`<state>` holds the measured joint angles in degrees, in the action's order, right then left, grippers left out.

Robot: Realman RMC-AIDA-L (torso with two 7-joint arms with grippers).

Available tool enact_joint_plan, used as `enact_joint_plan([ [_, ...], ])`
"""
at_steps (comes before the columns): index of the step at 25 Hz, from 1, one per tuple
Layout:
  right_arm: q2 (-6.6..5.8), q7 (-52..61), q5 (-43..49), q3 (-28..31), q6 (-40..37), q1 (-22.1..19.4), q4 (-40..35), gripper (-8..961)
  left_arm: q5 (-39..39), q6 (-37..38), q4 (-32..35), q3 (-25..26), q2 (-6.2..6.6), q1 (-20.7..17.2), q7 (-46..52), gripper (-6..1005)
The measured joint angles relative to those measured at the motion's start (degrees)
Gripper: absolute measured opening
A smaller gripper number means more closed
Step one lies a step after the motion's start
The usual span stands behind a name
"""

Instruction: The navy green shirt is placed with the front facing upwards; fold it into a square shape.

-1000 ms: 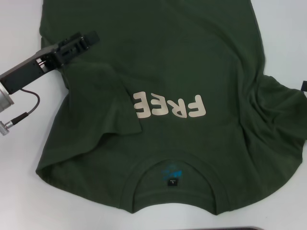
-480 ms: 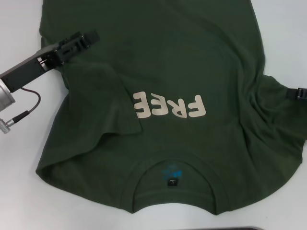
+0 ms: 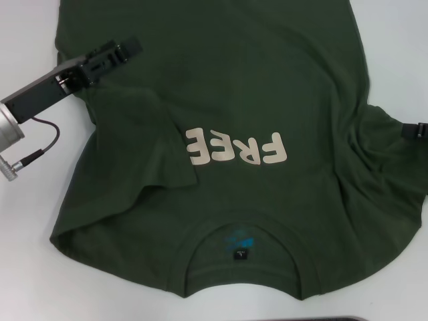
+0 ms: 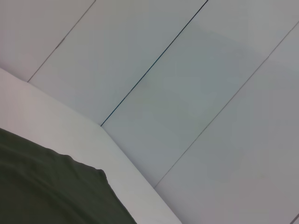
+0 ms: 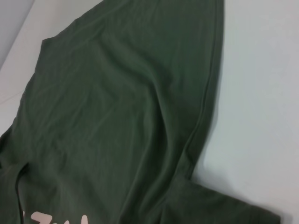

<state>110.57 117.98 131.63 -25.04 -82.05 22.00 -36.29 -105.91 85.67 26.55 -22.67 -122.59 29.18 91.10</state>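
Observation:
The navy green shirt [image 3: 254, 87] lies front up on the white table, its cream lettering [image 3: 237, 148] across the chest and its collar [image 3: 241, 227] with the black neck tag [image 3: 239, 254] nearest me. One sleeve [image 3: 144, 147] is folded in over the chest and covers the end of the lettering. The other sleeve [image 3: 388, 167] lies bunched at the right. My left gripper [image 3: 110, 57] hovers over the shirt's left edge. Only the tip of my right gripper [image 3: 418, 132] shows, beside the bunched sleeve. The left wrist view catches a corner of the shirt [image 4: 46, 186]; the right wrist view shows its body and side seam [image 5: 117, 116].
White table [image 3: 27, 254] surrounds the shirt on the left, right and near sides. A dark strip [image 3: 328, 319] lies along the near edge. The table's edge [image 4: 117, 154] with pale panels behind it appears in the left wrist view.
My left gripper has drifted slightly up and away over the shirt's left edge. The right gripper's tip has come a little into view at the right. The shirt has not moved.

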Motion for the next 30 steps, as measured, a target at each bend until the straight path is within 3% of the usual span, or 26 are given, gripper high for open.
enact_joint_plan([
  [7,0.09,0.9,0.0,-0.2,0.8,0.2,0.0,703,0.0,-0.2,0.0,0.0,0.05,0.1,0.0,852],
  [12,-0.02,0.9,0.0,-0.2,0.4,0.3,0.0,446,0.0,-0.6,0.0,0.0,0.08,0.1,0.0,851],
  [23,-0.01,0.5,-0.3,0.4,-1.5,0.5,-0.5,232,0.0,-1.6,0.0,0.0,0.09,-0.1,0.0,851],
  [26,-0.06,0.3,-0.6,1.1,-2.2,0.5,-0.7,17,-0.1,-1.6,-0.1,0.0,0.09,-0.1,0.2,850],
  [30,-0.22,0.2,-1.2,2.5,-2.7,0.5,-1.3,21,-0.2,-1.6,-0.1,0.0,0.09,-0.1,0.6,850],
])
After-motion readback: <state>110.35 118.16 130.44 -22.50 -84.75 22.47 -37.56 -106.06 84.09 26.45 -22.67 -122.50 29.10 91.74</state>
